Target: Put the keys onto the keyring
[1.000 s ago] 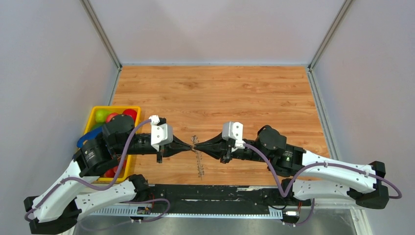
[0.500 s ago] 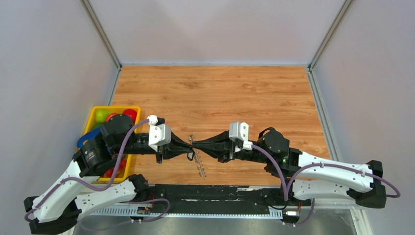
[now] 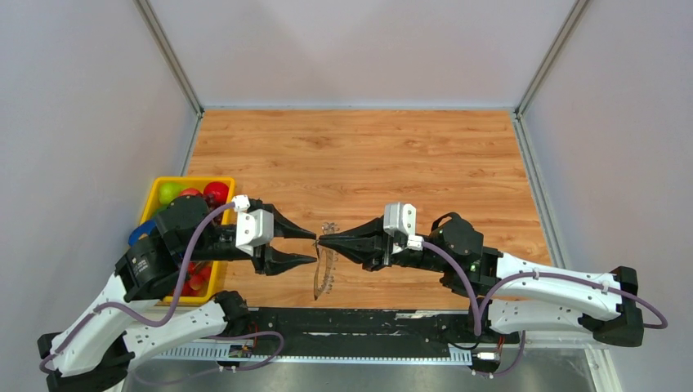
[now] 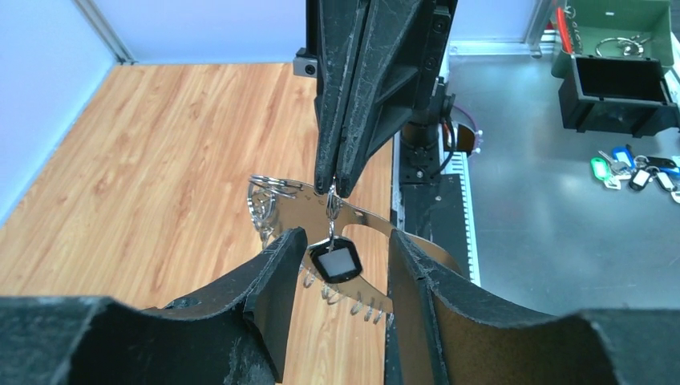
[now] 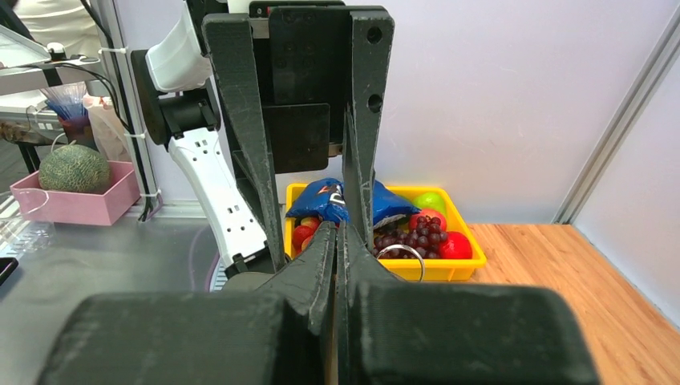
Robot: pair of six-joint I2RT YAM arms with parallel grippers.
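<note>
1 yellow bin (image 3: pixel 160 186) sits far left at the bench (image 3: pixel 368 155) edge, holding red and green fruit (image 3: pixel 214 193) and a blue bag (image 5: pixel 325 199), partly covered by the left arm (image 3: pixel 155 261). Next, left gripper (image 3: pixel 314 248): released, jaws wide, holding nothing, pointing right at the other gripper's tip. In the left wrist view its 2 fingers (image 4: pixel 277 273) flank a key's black tag. It hangs between them and touches neither. That key dangles on a small wire loop from the keyring (image 4: pixel 373 227), a thin curved plate with small silvery hooks (image 4: pixel 353 301) fringing its lower edge. The keyring is up off the bench, hanging from the right gripper (image 3: pixel 324 242), and looks nearly edge-on from the top view. The right gripper is clenched, jaws pressed together on the keyring's upper edge, tips just right of the left gripper's open tips. In the right wrist view 1 small round ring (image 5: pixel 401 258) shows beside its closed fingers. Cannot tell if the key's loop is fully threaded onto the keyring.
</note>
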